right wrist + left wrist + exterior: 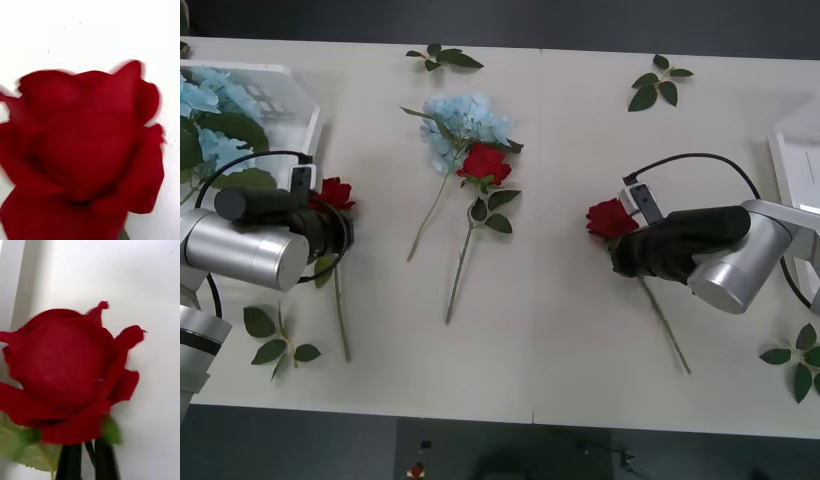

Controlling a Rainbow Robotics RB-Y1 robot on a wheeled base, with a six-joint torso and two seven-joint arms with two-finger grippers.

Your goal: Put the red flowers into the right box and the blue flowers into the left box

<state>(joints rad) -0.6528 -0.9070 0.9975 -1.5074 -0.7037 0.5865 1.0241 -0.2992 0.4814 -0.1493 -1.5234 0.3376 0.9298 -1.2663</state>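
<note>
My left gripper (pixel 330 218) sits just under a red flower (pixel 333 192), beside the left box (pixel 300 95). In the left wrist view its black fingers (pixel 69 465) are shut on the stem below the bloom (pixel 63 367). My right gripper (pixel 627 245) is over the stem of another red flower (pixel 610 218), whose bloom (pixel 82 150) looms large and close in the right wrist view. A third red flower (pixel 485 163) lies mid-table against a blue flower (pixel 465 122). More blue flowers (pixel 210 100) lie in the left box. The right box (pixel 792 160) shows at the right edge.
Loose green leaf sprigs lie at the back middle (pixel 445 57), back right (pixel 660 82), front left (pixel 280 345) and front right (pixel 800 362). The long stems of the held flowers trail toward the table's front edge.
</note>
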